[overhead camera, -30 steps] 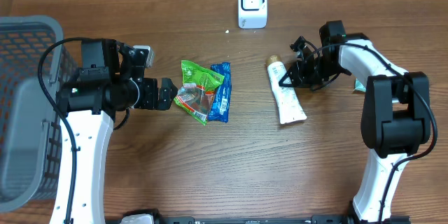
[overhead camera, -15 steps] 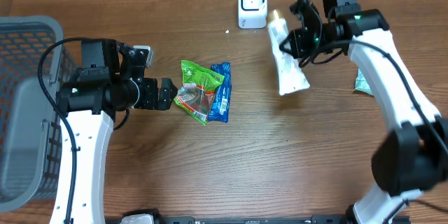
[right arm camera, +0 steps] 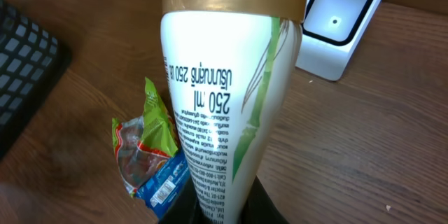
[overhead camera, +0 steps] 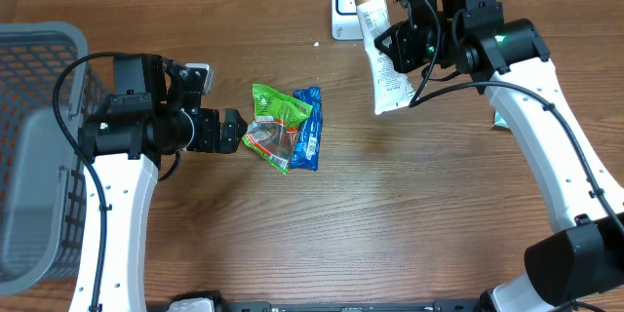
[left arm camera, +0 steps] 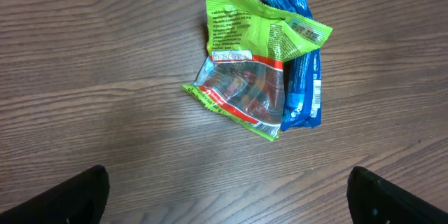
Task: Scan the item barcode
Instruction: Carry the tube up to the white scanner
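Note:
A white tube (overhead camera: 387, 73) with a gold cap hangs above the table, cap end close in front of the white barcode scanner (overhead camera: 351, 5). My right gripper (overhead camera: 417, 41) is shut on the tube's middle. In the right wrist view the tube (right arm camera: 224, 105) fills the middle with its printed text facing the camera. The scanner (right arm camera: 339, 24) stands just behind the cap, and my right gripper (right arm camera: 222, 213) pinches the tube's middle. My left gripper (overhead camera: 230, 132) is open just left of the green packet (overhead camera: 278, 119) and holds nothing; its fingertips are spread wide (left arm camera: 227, 196).
A green snack packet (left arm camera: 245, 77) lies over a blue one (left arm camera: 304, 91) mid-table. A grey mesh basket (overhead camera: 39, 156) stands at the left edge. A small greenish packet (overhead camera: 500, 117) lies at the right, partly hidden by my right arm.
My right arm has lifted the tube off the table and carried it up and left to the scanner. The left arm has not moved.

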Action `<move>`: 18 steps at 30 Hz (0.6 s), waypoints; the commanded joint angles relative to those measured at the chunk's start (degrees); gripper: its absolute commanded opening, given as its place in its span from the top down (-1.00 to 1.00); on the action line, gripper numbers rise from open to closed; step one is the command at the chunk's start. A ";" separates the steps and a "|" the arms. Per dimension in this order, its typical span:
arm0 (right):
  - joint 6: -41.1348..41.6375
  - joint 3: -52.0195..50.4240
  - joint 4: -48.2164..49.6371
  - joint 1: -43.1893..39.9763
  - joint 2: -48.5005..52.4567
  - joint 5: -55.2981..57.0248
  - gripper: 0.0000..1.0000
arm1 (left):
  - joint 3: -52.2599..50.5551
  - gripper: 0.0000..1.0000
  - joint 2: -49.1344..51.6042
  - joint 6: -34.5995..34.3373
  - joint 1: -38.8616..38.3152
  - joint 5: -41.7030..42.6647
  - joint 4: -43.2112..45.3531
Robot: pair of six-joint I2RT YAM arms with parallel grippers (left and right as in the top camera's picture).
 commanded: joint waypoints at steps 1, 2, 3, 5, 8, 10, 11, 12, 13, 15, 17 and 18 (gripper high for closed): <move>6.14 1.66 2.40 0.52 -1.62 4.04 0.93 | -0.04 -0.99 0.04 -0.81 -0.20 0.63 0.20; 8.33 1.60 3.10 0.87 -1.51 8.02 0.93 | -0.04 -0.99 0.04 -0.81 -0.20 0.63 0.20; 9.70 1.38 3.93 1.42 -1.36 12.22 0.93 | -0.04 -0.99 0.04 -0.81 -0.20 0.63 0.20; 11.85 0.70 6.32 3.43 -0.68 23.67 0.93 | -0.04 -0.99 0.04 -0.81 -0.20 0.63 0.20; 11.76 0.66 9.86 8.04 1.81 39.45 0.92 | -0.04 -0.99 0.04 -0.81 -0.20 0.63 0.20; 11.72 0.66 12.50 10.51 3.72 49.00 0.93 | -0.04 -0.98 0.04 -0.81 -0.20 0.63 0.20; 11.37 0.66 14.19 11.52 4.83 53.77 0.93 | -0.04 -0.99 0.04 -0.81 -0.20 0.63 0.20; 9.86 0.66 16.15 12.31 6.10 57.51 0.93 | -0.04 -0.99 0.04 -0.81 -0.20 0.63 0.20; 7.39 0.66 18.23 12.94 7.34 59.87 0.93 | -0.04 -0.99 0.04 -0.81 -0.20 0.63 0.20; 1.75 0.66 21.97 13.49 9.94 61.51 0.93 | -0.04 -0.99 0.04 -0.81 -0.20 0.63 0.17; -4.50 0.66 25.40 13.64 12.48 61.53 0.92 | -0.04 -0.99 0.04 -0.81 -0.20 0.63 0.20; -7.82 0.66 27.47 13.64 13.88 62.01 0.92 | -0.04 -0.99 0.04 -0.81 -0.20 0.63 0.20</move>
